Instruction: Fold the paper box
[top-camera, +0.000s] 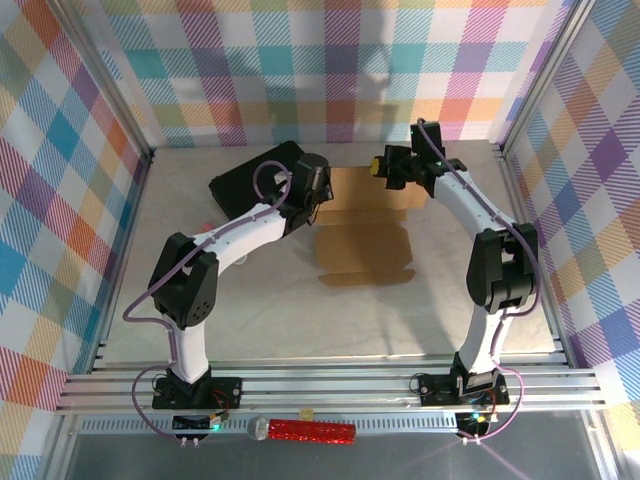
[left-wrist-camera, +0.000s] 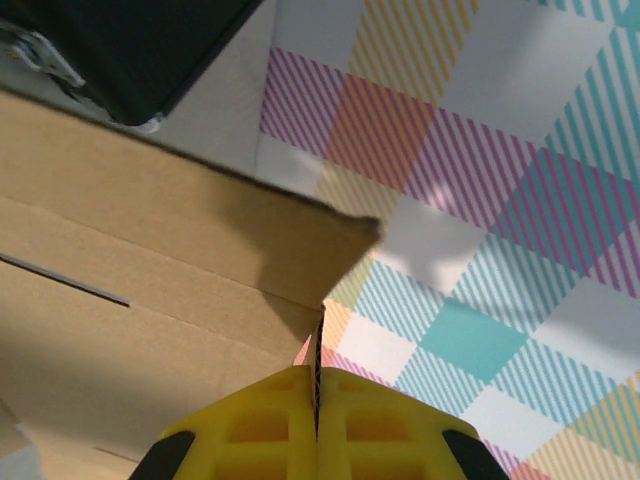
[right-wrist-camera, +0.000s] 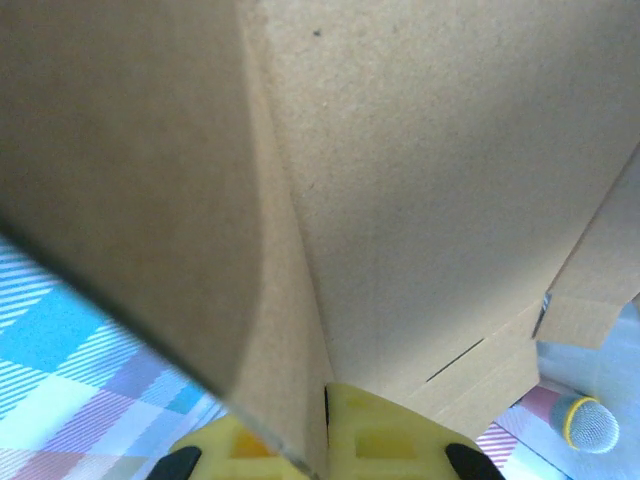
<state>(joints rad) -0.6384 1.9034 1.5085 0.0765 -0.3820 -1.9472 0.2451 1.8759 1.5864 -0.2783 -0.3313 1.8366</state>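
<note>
**Plaid walls (top-camera: 300, 70), pale counter (top-camera: 260, 320) — two pinches on one sheet**

From above, the paper box (top-camera: 365, 225) lies mid-counter as a brown sheet. Its near flap is flat and its far part is raised between my arms. My left gripper (top-camera: 318, 190) is at its left edge, beside the black case (top-camera: 255, 180), and my right gripper (top-camera: 385, 165) is at the middle of its far edge.

At the left wrist, my yellow fingers (left-wrist-camera: 260, 420) are pressed together on a thin cardboard edge. The panel runs away to the left, with a scored line and a slit visible in it.

At the right wrist, the fingers are likewise clamped on an edge, and two panels meet at a crease just above them.

I judge the step in hand to be raising a wall along its score. To do it well, I should swing both wrists together about that crease — uneven lift would twist the sheet. I should hold the pinch firmly enough not to slip, yet not so hard as to crush the edge. The near flap should stay flat on the counter as an anchor. The left arm should steer clear of the case.
</note>
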